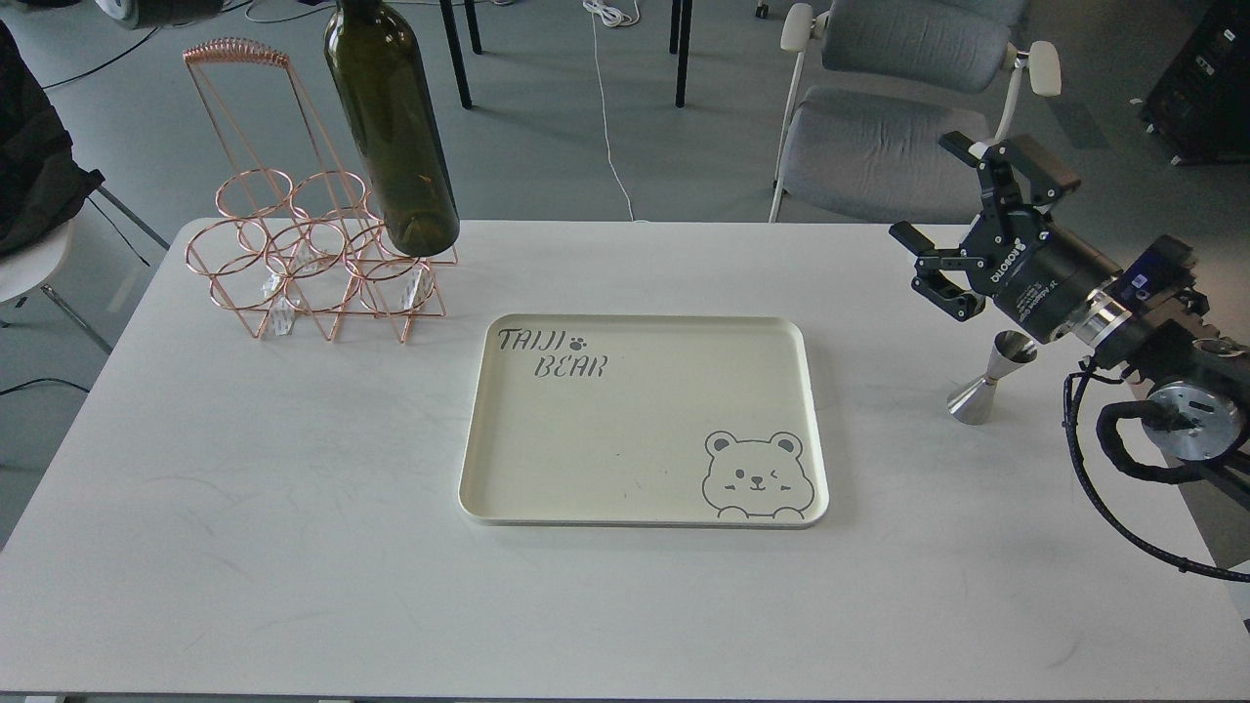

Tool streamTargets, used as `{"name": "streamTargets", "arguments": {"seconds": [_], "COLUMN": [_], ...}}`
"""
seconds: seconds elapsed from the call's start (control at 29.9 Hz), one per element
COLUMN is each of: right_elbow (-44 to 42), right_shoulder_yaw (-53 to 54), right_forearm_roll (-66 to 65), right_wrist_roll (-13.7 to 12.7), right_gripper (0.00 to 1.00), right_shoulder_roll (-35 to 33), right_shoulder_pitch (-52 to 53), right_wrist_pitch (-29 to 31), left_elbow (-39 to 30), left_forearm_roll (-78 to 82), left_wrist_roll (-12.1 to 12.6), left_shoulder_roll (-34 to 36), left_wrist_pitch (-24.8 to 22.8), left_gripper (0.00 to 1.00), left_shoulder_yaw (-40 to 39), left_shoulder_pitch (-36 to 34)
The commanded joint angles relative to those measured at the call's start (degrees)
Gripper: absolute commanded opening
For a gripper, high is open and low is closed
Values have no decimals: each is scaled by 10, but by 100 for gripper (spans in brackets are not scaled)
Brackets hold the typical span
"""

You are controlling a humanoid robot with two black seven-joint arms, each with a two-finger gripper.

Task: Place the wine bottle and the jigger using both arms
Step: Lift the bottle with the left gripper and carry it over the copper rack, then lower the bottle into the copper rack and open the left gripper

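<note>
A: Two things matter; where's the bottle (393, 127)?
B: Aloft, tilted, over the rack (312, 259); left tool's out of frame, so I can't tell its grip.
A: And the jigger (988, 379)?
B: Upright on the desk (293, 547), just below the right tool (945, 223), fingers spread.

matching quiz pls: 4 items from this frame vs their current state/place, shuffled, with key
Things:
1. wine bottle
2. jigger
3. tray
4. right gripper

States:
A. open, above the table near its right edge
B. lifted clear of the table, tilted, above the copper wire rack
C. lying mid-table with nothing on it
D. standing upright on the table, right of the tray

Pairs: 1-B, 2-D, 3-C, 4-A
</note>
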Motion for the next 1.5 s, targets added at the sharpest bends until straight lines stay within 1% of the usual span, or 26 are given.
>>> {"name": "streamTargets", "arguments": {"seconds": [0.0, 0.33, 0.53, 0.74, 0.9, 1.07, 1.47], "right_elbow": [4, 5, 5, 5, 5, 5, 5], "right_shoulder_yaw": [2, 2, 1, 2, 2, 2, 3], "right_forearm_roll": [0, 0, 0, 0, 0, 0, 0], "right_wrist_roll": [0, 0, 0, 0, 0, 0, 0], "right_gripper": [98, 98, 98, 98, 98, 98, 98], "right_shoulder_roll": [0, -1, -1, -2, -2, -2, -4], "right_shoulder_pitch": [-4, -6, -6, -9, -9, -9, -9], "right_wrist_pitch": [0, 0, 0, 0, 0, 0, 0], "left_elbow": [2, 37, 38, 41, 66, 68, 69], "left_forearm_roll": [0, 0, -2, -3, -3, -3, -3], "left_wrist_roll": [0, 0, 0, 0, 0, 0, 0], "left_shoulder_roll": [19, 23, 17, 12, 1, -3, -3], "left_wrist_pitch": [1, 14, 24, 30, 40, 41, 54], "left_gripper": [16, 16, 16, 16, 16, 16, 16], "left_shoulder_yaw": [9, 20, 39, 40, 40, 40, 41], "left_shoulder_pitch": [7, 7, 6, 8, 8, 8, 38]}}
